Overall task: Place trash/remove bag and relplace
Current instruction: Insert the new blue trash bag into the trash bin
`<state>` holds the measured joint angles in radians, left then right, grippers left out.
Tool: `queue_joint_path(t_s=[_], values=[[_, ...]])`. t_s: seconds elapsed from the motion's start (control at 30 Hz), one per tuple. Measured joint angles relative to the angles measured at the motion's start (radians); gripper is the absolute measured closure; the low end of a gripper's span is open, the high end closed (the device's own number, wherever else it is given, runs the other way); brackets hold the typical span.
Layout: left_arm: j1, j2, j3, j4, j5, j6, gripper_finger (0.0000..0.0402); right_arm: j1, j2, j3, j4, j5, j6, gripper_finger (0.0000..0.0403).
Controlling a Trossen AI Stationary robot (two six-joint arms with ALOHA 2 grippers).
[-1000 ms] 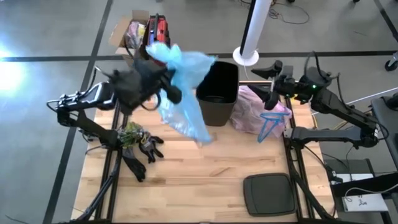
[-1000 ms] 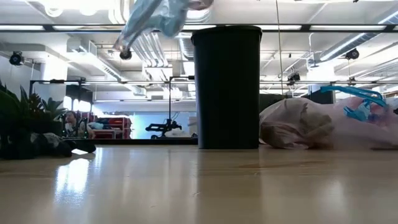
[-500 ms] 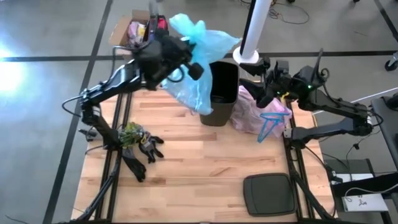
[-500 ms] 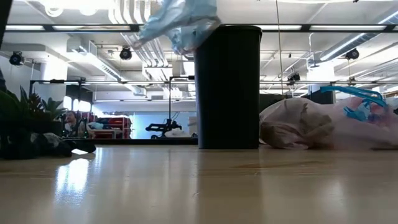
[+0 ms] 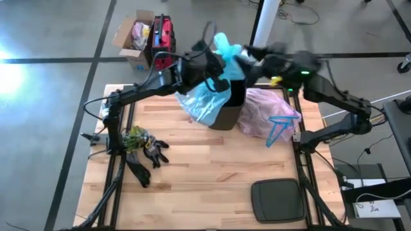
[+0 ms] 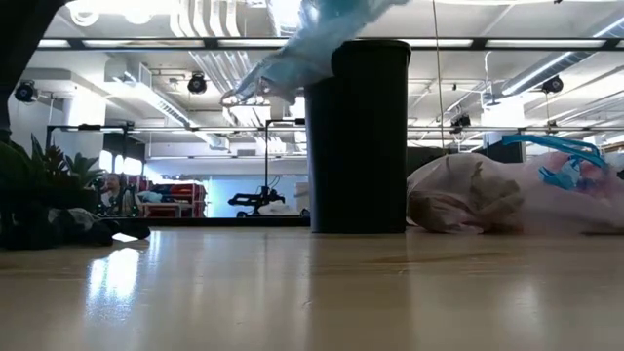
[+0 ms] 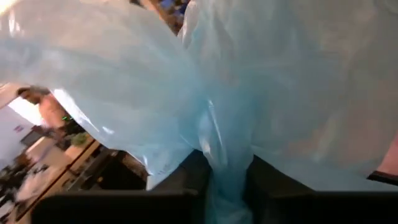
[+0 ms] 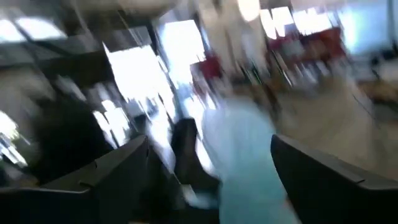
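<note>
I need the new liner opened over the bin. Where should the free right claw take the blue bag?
Take the loose upper edge of the blue bag above the bin, coming from the right. The left claw already pinches a gathered fold, so the rest drapes down the bin's left side; the right claw, open, is nearest that free top edge.

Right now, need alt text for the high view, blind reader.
Seen from above, the left gripper holds a light blue plastic bag over a black bin while the open right gripper reaches toward it. A filled pink bag lies beside the bin.
</note>
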<state>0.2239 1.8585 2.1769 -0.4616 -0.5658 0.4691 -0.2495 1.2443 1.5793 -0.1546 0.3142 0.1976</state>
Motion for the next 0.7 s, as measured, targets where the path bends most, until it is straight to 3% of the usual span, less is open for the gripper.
queue_joint_path(t_s=[0.17, 0.33, 0.5, 0.6, 0.7], values=[[0.001, 0.027, 0.000, -0.065, 0.039, 0.036, 0.0287, -0.031, 0.082, 0.061, -0.288, 0.086, 0.132, 0.0093], [0.001, 0.005, -0.001, -0.153, 0.241, 0.019, 0.0194, -0.080, 0.132, 0.066, -0.582, 0.169, 0.213, 0.0107], [0.006, -0.075, 0.001, -0.232, 0.435, -0.011, 0.0125, -0.118, 0.177, 0.046, -0.735, 0.154, 0.257, 0.0120], [0.011, -0.131, 0.001, -0.275, 0.460, -0.018, 0.0100, -0.128, 0.215, 0.041, -0.767, 0.111, 0.253, 0.0127], [0.033, -0.197, 0.001, -0.327, 0.459, -0.019, 0.0086, -0.129, 0.235, 0.051, -0.768, -0.015, 0.233, 0.0131]])
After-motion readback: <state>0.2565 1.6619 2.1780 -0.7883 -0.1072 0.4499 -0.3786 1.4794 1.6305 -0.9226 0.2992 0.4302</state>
